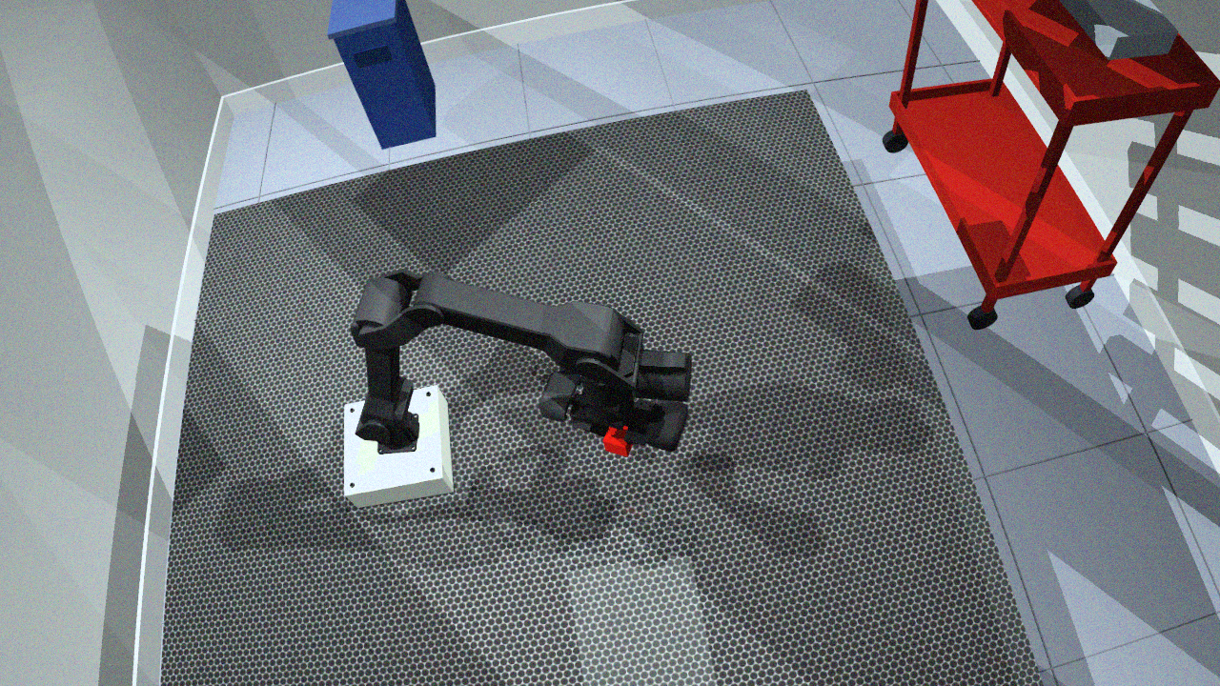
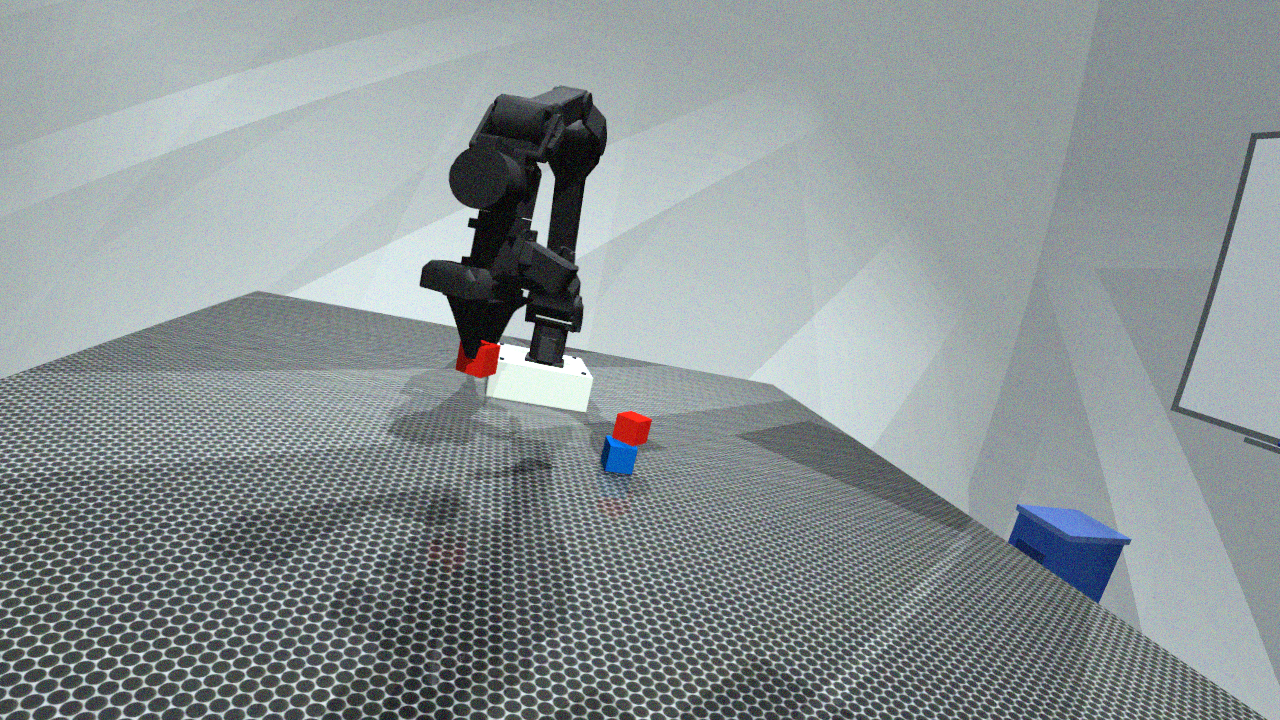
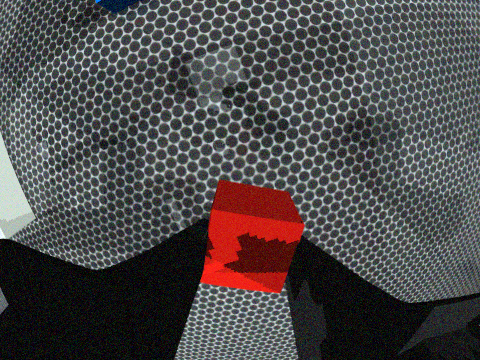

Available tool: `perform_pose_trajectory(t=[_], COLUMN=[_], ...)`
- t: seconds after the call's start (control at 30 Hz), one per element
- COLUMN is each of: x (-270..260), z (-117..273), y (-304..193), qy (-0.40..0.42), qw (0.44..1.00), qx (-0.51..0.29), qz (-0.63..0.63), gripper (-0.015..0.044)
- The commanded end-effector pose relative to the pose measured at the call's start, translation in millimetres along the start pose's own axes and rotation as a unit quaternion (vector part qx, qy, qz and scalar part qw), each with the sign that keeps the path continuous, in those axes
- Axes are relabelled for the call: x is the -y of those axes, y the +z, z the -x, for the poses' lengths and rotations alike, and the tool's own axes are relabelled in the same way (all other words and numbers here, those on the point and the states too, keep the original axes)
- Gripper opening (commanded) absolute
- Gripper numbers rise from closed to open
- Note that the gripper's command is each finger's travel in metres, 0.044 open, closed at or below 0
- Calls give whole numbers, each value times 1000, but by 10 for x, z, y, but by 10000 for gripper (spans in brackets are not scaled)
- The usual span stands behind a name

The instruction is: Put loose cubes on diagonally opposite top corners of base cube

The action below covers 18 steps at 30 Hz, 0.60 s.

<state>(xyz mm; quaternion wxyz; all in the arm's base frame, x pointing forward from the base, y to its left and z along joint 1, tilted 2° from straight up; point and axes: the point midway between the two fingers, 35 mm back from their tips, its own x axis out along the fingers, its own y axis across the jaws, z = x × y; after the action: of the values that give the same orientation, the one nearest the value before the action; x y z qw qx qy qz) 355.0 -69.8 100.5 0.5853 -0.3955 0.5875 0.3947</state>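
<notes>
My gripper (image 1: 618,430) (image 2: 474,351) (image 3: 248,235) is shut on a red cube (image 1: 618,443) (image 2: 488,360) (image 3: 255,225), with one finger on each side of it. The cube hangs above the mat, slightly turned in the wrist view. The blue base cube (image 2: 619,457) (image 3: 118,4) stands on the mat, to the right of my gripper in the exterior view; only its edge shows at the top of the wrist view. Another red cube (image 2: 631,428) sits on the base cube, offset to the right and looking level. The arm hides both of these in the top view.
The arm stands on a white block (image 1: 431,443) (image 2: 538,387), whose edge also shows at the left of the wrist view (image 3: 12,195). A dark honeycomb mat (image 1: 477,596) (image 2: 716,582) lies under everything. A blue bin (image 1: 396,93) (image 2: 1065,557) and a red cart (image 1: 981,162) stand beyond it.
</notes>
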Motion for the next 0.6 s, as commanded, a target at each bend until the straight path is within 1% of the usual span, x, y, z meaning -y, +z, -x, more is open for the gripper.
perform_pose_trajectory(t=[0.0,0.27,0.57], x=[-63,-166,-295], z=[-2,-9,-19], y=[107,311,529], qy=[0,0,1], qw=[998,986,959], qx=[0,1,2], qz=[-58,-165,-283], gripper=[105,105,105])
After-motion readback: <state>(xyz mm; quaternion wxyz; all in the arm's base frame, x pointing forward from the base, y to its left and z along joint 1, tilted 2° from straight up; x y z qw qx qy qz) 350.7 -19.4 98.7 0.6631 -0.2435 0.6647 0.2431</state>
